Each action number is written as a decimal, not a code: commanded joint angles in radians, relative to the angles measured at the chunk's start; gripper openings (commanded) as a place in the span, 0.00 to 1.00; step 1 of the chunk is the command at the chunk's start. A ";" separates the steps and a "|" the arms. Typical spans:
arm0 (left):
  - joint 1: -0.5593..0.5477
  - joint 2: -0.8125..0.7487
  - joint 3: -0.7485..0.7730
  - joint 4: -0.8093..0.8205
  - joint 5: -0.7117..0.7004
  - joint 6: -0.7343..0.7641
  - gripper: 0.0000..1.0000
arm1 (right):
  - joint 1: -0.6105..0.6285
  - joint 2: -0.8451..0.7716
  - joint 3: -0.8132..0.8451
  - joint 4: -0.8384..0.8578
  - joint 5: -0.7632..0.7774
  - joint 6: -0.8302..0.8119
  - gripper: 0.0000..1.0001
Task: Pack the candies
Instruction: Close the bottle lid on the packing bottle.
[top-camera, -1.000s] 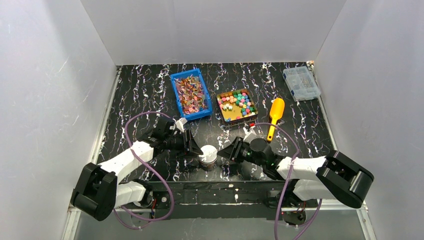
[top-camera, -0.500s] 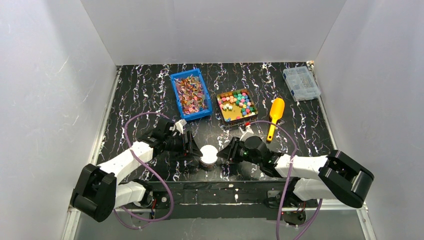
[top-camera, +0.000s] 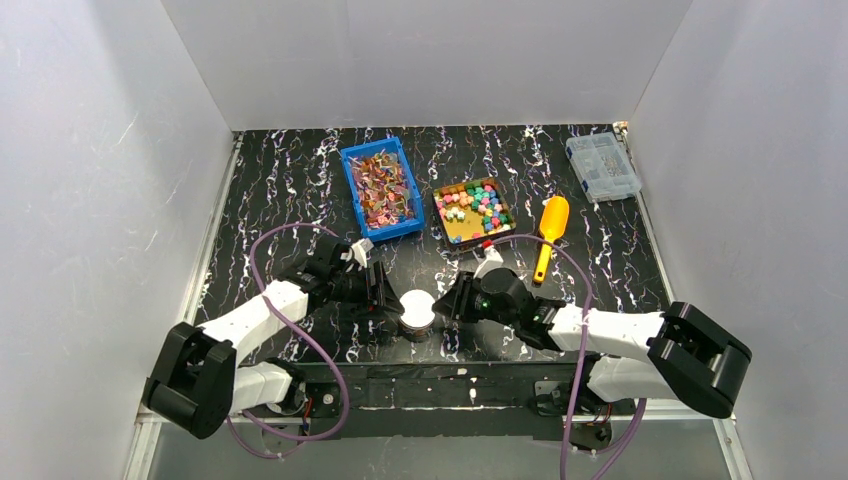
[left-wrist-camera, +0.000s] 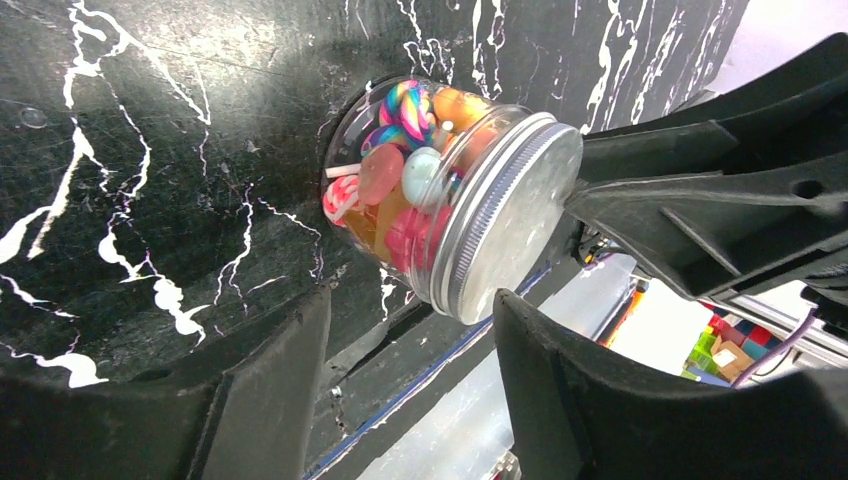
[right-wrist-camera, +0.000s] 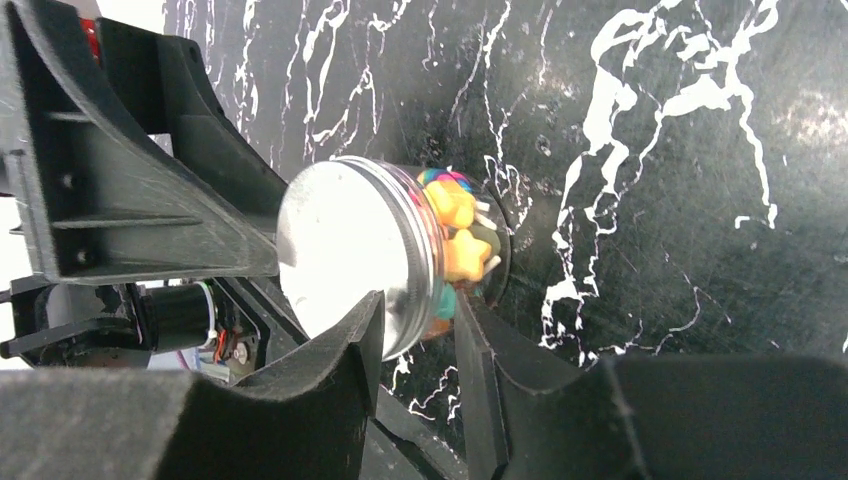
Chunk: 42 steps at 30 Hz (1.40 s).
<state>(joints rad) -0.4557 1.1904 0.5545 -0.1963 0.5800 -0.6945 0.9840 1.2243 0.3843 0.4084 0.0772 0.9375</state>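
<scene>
Apparently the step is closing the jar (left-wrist-camera: 400, 190): left jaws stand open beside it, right jaws narrow at its lid (right-wrist-camera: 340, 250), grip unclear. Candies (top-camera: 485, 202) lie well beyond both; next, hold firmly.

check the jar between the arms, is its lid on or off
On. The silver lid sits over the mouth of the jar in both wrist views; whether it is screwed tight cannot be told.

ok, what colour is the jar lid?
Lid is plain silver metal; left wrist view shows it best.
</scene>
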 joint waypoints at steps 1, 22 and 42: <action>-0.006 0.007 0.032 -0.029 -0.030 0.012 0.58 | 0.006 -0.003 0.080 -0.040 0.032 -0.062 0.40; -0.007 0.087 0.044 -0.015 -0.041 0.030 0.38 | 0.005 0.076 0.150 -0.128 0.036 -0.105 0.39; -0.006 -0.052 -0.040 0.007 -0.047 -0.006 0.55 | 0.031 0.021 0.157 -0.227 0.061 -0.146 0.41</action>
<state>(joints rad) -0.4557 1.1961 0.5270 -0.1459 0.5510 -0.7200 1.0073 1.2781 0.5079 0.2665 0.1123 0.8467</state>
